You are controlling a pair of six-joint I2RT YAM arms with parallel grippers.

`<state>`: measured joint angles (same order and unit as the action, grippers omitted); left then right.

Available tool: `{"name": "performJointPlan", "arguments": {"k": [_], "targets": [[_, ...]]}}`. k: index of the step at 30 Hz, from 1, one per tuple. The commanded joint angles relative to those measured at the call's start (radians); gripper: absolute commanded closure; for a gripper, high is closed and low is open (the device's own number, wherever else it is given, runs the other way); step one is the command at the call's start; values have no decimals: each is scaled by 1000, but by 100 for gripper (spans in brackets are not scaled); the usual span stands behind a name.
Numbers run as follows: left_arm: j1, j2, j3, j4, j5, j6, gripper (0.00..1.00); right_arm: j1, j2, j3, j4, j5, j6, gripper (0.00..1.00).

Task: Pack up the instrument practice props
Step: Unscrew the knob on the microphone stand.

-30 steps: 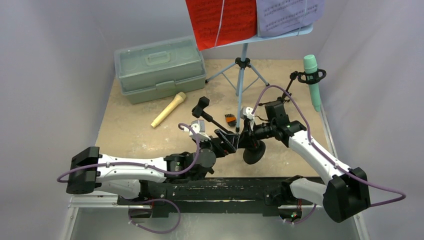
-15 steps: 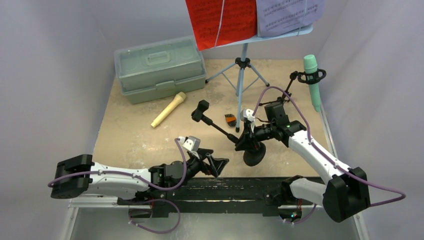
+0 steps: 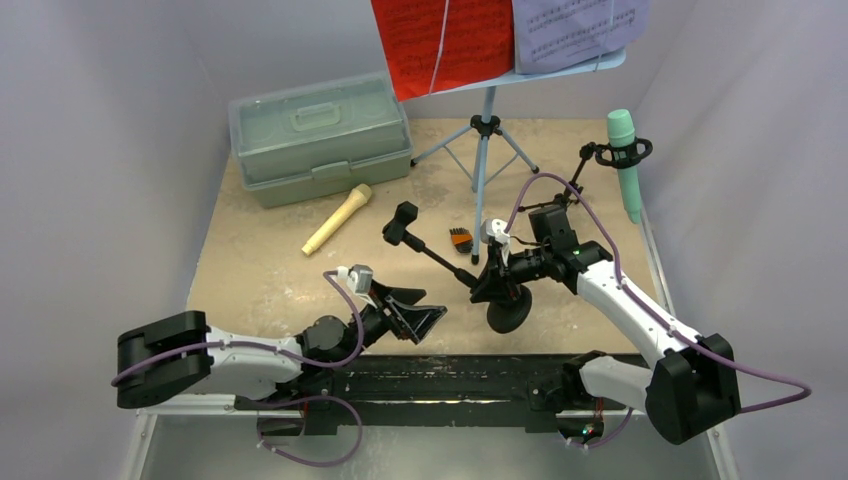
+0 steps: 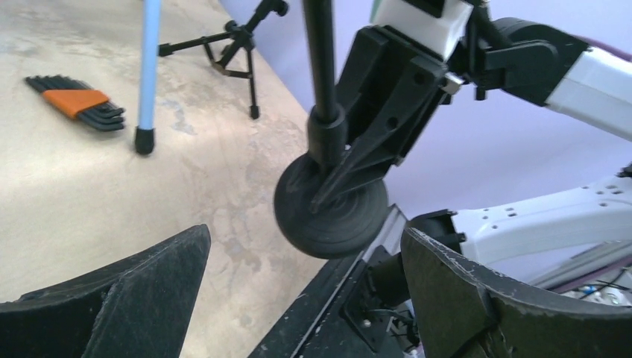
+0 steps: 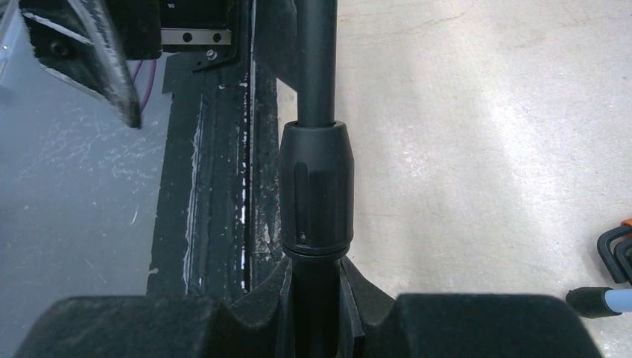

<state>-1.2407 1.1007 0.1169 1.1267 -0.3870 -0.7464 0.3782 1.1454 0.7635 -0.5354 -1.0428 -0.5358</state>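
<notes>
My right gripper [image 3: 497, 275] is shut on the pole of the black round-base mic holder [image 3: 508, 312], which leans left with its clip [image 3: 402, 222] in the air. In the right wrist view the pole [image 5: 314, 186] runs between my right gripper's [image 5: 314, 298] fingers. My left gripper [image 3: 415, 322] stands open and empty at the near edge; its wrist view faces the round base [image 4: 332, 216]. The tan microphone [image 3: 338, 220] lies on the table. The teal microphone [image 3: 627, 160] hangs in the ring-top tripod holder [image 3: 590, 160]. The light-blue music rack [image 3: 485, 130] carries the red sheet [image 3: 440, 40] and the purple sheet [image 3: 575, 30].
A pale green case [image 3: 320, 135], lid shut, stands at the back left. An orange-handled hex key set [image 3: 460, 240] lies near the rack's front leg [image 4: 149, 67]. The black rail [image 3: 450, 375] runs along the near edge, walls close on both sides.
My left gripper has drawn back from the mic holder toward the near edge and opened wide. The right gripper keeps its hold, and the holder's pole has swung slightly.
</notes>
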Motion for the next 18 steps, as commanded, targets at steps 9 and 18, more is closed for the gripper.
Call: {"name": "performJointPlan", "arguments": {"k": [9,18], "targets": [[10,177,19,403,111,-40,0,-1,1,38,8,-71,-19,100],[16,279,88,496,129,-4,0,-1,-1,38,3,-77,-24,100]]}}
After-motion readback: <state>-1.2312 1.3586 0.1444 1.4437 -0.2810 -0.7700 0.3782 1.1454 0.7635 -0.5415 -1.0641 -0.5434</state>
